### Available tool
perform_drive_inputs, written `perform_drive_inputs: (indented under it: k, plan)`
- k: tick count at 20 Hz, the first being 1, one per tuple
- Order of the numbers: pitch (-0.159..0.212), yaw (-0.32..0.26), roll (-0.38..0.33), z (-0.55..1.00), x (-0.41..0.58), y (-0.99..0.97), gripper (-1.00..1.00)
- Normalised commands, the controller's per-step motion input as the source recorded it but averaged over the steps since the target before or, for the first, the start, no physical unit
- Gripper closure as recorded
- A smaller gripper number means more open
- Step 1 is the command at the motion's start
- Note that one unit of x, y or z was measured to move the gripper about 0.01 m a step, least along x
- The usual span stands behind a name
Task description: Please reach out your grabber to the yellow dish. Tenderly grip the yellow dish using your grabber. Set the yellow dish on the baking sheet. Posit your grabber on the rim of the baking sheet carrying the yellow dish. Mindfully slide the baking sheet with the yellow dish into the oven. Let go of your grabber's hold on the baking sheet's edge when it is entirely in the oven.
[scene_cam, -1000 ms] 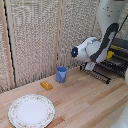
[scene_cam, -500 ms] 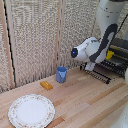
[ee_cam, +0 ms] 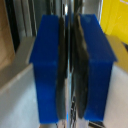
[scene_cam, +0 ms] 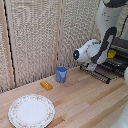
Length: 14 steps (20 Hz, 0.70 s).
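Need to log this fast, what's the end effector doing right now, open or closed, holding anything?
End effector: closed, blue fingertips nearly together on a thin dark edge; what that edge belongs to cannot be told.

No text, label, brand, number or sign can be read in either view; the surfaces shown, such as the blue cup, the white floral-rimmed plate and the blue fingertips, carry no legible marking, and the wrist view is too blurred for fine print to show
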Motion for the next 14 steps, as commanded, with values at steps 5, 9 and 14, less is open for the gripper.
perform_drive_inputs:
  k: [5,9,14]
  plan:
    - [0.001,-0.062,0.075,0.93,0.310,-0.72,1.00]
    - [0.023,-0.046,0.029,0.83,0.272,-0.91,1.00]
    - [-0.006,-0.015,0.000,0.67,0.146,-1.00,1.00]
